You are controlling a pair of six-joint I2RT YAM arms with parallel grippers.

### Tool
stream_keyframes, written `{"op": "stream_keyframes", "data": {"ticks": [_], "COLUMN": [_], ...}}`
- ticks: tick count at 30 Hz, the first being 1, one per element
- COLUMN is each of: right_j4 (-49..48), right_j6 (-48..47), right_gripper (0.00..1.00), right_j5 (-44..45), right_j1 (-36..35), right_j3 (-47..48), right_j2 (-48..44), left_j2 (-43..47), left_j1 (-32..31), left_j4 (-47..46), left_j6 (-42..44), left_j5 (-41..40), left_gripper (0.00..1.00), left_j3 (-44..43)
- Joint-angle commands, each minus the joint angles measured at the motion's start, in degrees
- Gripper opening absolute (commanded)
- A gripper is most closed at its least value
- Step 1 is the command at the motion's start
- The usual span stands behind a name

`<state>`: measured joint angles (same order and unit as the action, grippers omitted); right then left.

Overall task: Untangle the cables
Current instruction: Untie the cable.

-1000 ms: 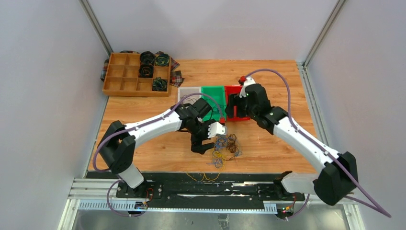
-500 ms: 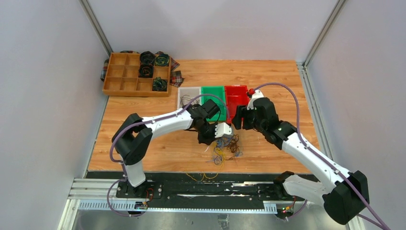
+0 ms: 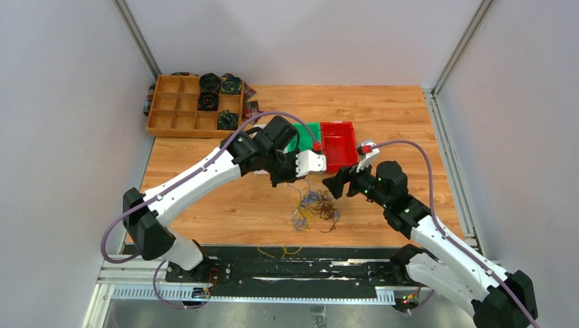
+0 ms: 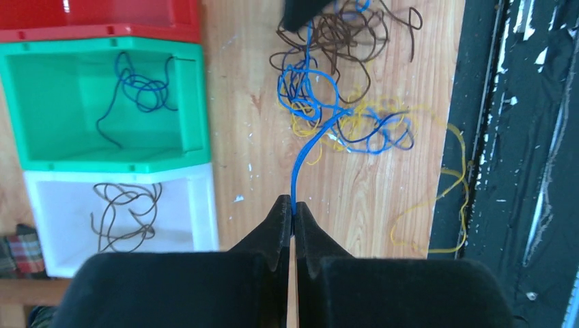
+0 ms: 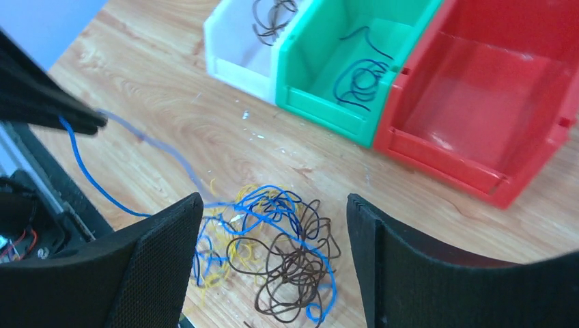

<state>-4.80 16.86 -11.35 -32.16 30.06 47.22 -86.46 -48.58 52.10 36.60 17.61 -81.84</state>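
- Our left pincer [image 4: 292, 219] is pressed together on one blue cable [image 4: 307, 147], which runs slack from the tips down into the heap [image 4: 341, 102].
- Our right pincer [image 5: 273, 205] is spread wide and holds nothing. It hangs well above the heap.
- The heap of cables lies on the counter [image 3: 382, 109], between the bins and the near edge. Its blue, brown and yellow strands loop through one another.
- Sorted so far, as we judge it, are a brown piece [image 4: 126, 208] in the white bin [image 4: 205, 212] and a blue piece [image 4: 136, 89] in the green bin [image 4: 198, 109].
- We see no cable in the red bin [image 4: 102, 31].
- A yellow cable [image 4: 468, 198] trails from the heap over the counter's near edge onto the dark rail.
- We judge the task well short of half done. Two pieces are out, most strands are knotted together, and the blue cable in hand is not yet free of the heap.
- What is left is to draw that cable clear, bin it, then work through the rest.
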Motion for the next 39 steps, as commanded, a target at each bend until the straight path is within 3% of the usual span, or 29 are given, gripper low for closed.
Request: {"op": "stream_keyframes", "data": {"ticks": [1, 5, 10, 15, 24, 33, 39], "right_j4": [-11.04, -11.6, -14.99, -19.26, -26.48, -31.15, -33.25], "right_j6": [-4.94, -11.59, -14.57, -14.35, -12.37, -6.73, -3.79], "right_gripper": [0.77, 0.78, 0.77, 0.69, 0.51, 0.37, 0.34], "right_j5": [-4.96, -0.1, 4.9, 11.62, 12.44, 13.16, 14.08], "right_j1": [-4.75, -13.4, -18.09, -18.3, -18.29, -18.33, -18.29], "right_j3": [-2.72, -1.75, 0.74, 4.9, 9.61, 3.08, -2.32], "right_j2": [-2.58, -2.91, 1.22, 10.05, 23.65, 28.97, 29.81], "left_j2": [1.26, 0.59, -1.06, -2.62, -3.2, -1.27, -1.52], "left_j1": [-0.11, -0.11, -0.11, -0.11, -0.2, -0.2, -0.21], "left_j4": [6.92, 9.94, 13.6, 18.04, 23.84, 23.76, 23.6], "left_j6": [-4.48, -6.13, -6.72, -6.55, -5.85, -4.04, -2.6], "left_j5": [-0.56, -1.76, -2.27, -2.23, -1.82, -0.79, -1.64], "left_gripper": [0.01, 0.01, 0.01, 0.01, 0.01, 0.0, 0.0], "left_j3": [-4.85, -9.3, -15.27, -23.25, -36.14, -44.32, -52.34]}}
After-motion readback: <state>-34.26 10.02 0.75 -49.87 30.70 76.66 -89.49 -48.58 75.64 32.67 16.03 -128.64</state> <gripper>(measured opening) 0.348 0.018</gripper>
